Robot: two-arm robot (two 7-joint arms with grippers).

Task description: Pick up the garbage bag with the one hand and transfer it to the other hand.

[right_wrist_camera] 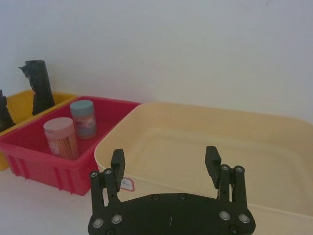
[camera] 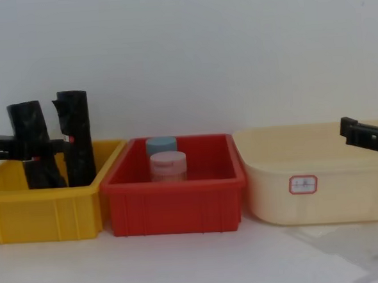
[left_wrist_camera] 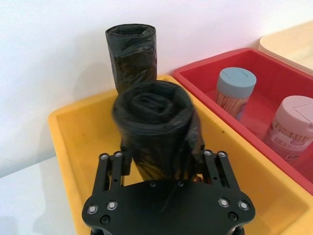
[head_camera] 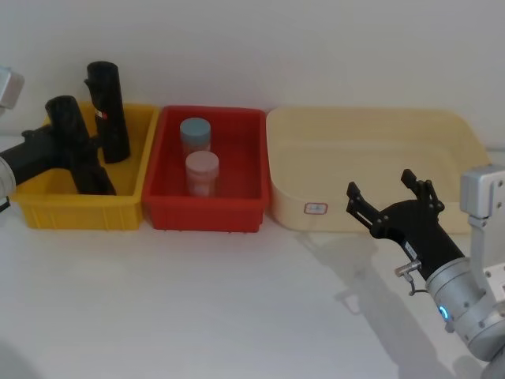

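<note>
Left wrist view: grasp under way, lift still to come.
The left gripper point(left_wrist_camera: 164, 161) is closing its fingers around the garbage bag point(left_wrist_camera: 156, 122), which leans inside the yellow bin point(left_wrist_camera: 73, 142) near a taller roll point(left_wrist_camera: 132, 54). The right gripper point(head_camera: 380, 183) hangs open-fingered above the counter point(head_camera: 237, 316), before the cream tub point(head_camera: 300, 181). Next, probably: raise the bag clear and carry it across.

garbage bag point(camera: 27, 122): base behind yellow bin point(camera: 46, 217) wall | tub label point(camera: 302, 184): unreadable
</note>
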